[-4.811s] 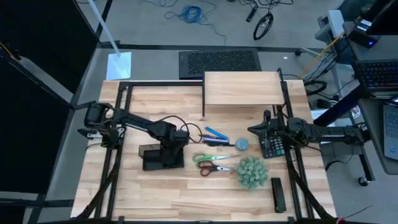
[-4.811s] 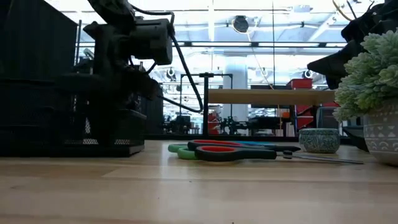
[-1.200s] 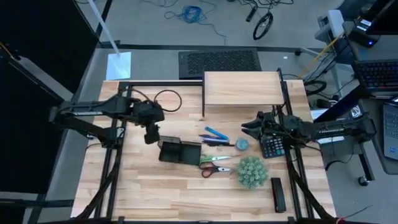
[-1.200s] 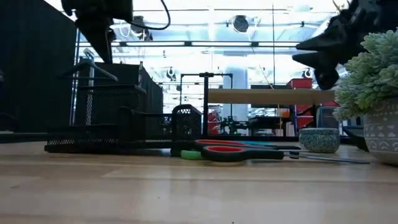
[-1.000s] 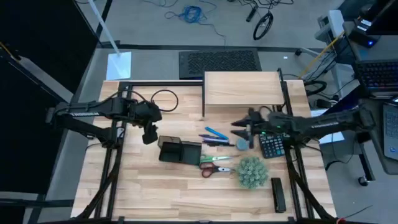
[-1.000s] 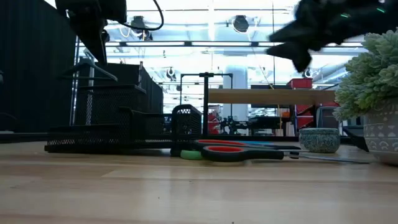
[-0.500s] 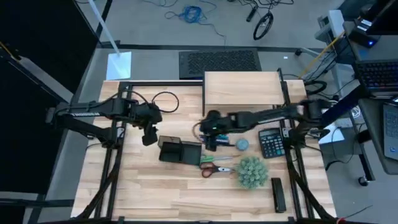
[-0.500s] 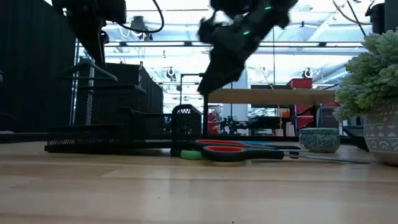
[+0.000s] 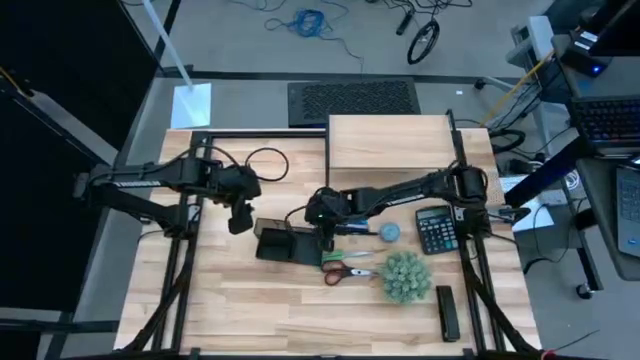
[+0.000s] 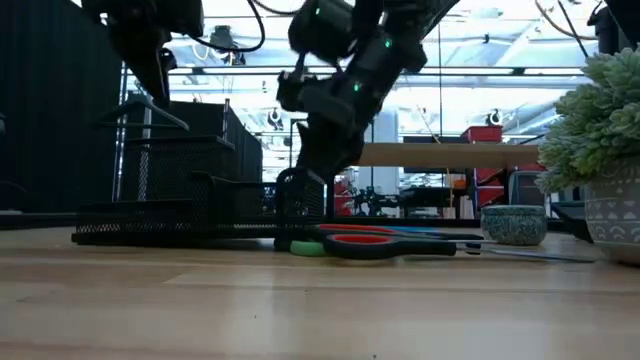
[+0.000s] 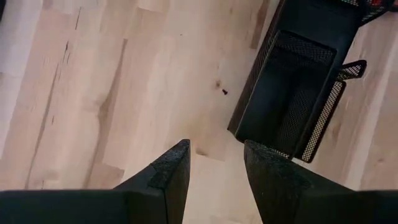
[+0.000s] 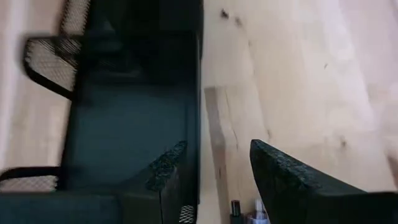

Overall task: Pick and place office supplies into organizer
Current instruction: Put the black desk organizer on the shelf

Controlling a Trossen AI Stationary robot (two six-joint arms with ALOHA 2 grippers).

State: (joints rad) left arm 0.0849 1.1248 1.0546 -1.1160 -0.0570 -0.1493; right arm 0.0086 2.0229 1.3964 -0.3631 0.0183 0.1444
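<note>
Right gripper [image 9: 322, 232] hangs open and empty at the organizer's [image 9: 288, 243] edge nearest the pens [image 9: 345, 221].

The pens, just beside the organizer, look light, stiff and slick: best pinched mid-barrel. Left gripper [image 9: 239, 220], also open, waits beyond its far end.

Even, bright overhead light falls on the wooden counter [image 9: 250, 300] in the high view; shadows under the arms are short and soft. In the low view, ceiling strip lights [image 10: 340, 40] and pale hall glare backlight the scene, turning the mesh organizer [image 10: 190, 190] and both arms into near silhouettes; the plant [image 10: 600, 130] at the edge is slightly soft. The right wrist view is blurred throughout, the organizer's mesh [image 12: 124, 124] smeared. The left wrist view is sharper, wood grain legible, with dark fingers [image 11: 168, 180] underexposed.
</note>
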